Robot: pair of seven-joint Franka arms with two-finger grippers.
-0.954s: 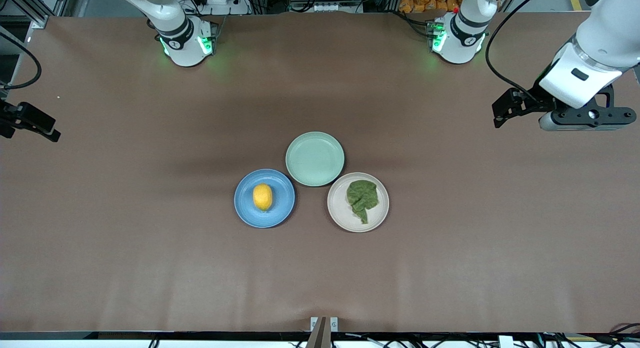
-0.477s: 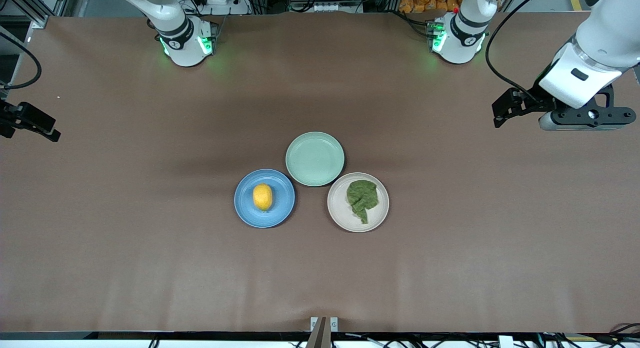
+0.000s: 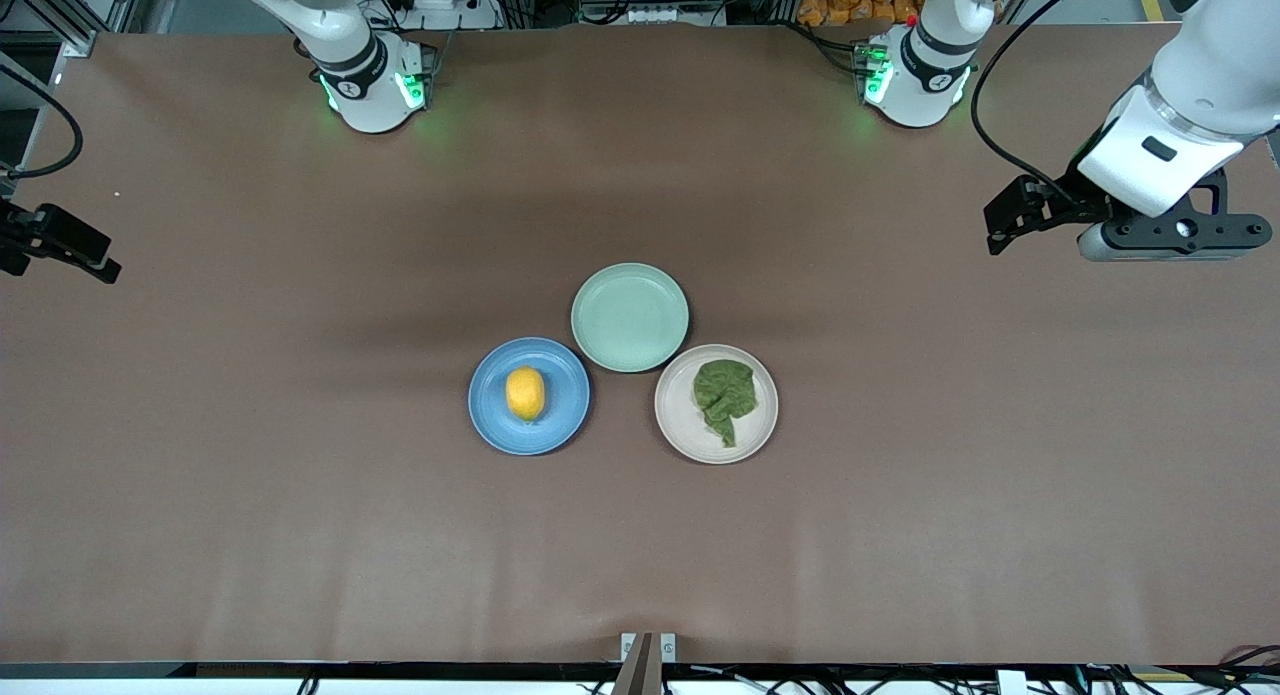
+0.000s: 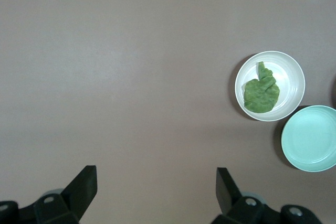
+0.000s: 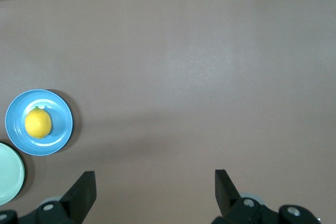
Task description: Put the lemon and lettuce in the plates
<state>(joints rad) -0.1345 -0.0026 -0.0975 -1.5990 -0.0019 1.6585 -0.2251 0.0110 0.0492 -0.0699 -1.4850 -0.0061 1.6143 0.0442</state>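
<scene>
Nothing moved; left claw (image 4: 156, 184) and right claw (image 5: 155, 182) both spread wide, shown only by wrist views.

We see the lemon (image 3: 525, 393) resting on the blue plate (image 3: 494, 424) and the lettuce (image 3: 724, 397) on the beige plate (image 3: 679, 422), with the mint-green plate (image 3: 630, 316) between them and farther from the camera. Our left arm's wrist (image 3: 1150, 195) hangs over its end of the table (image 3: 300, 535).
</scene>
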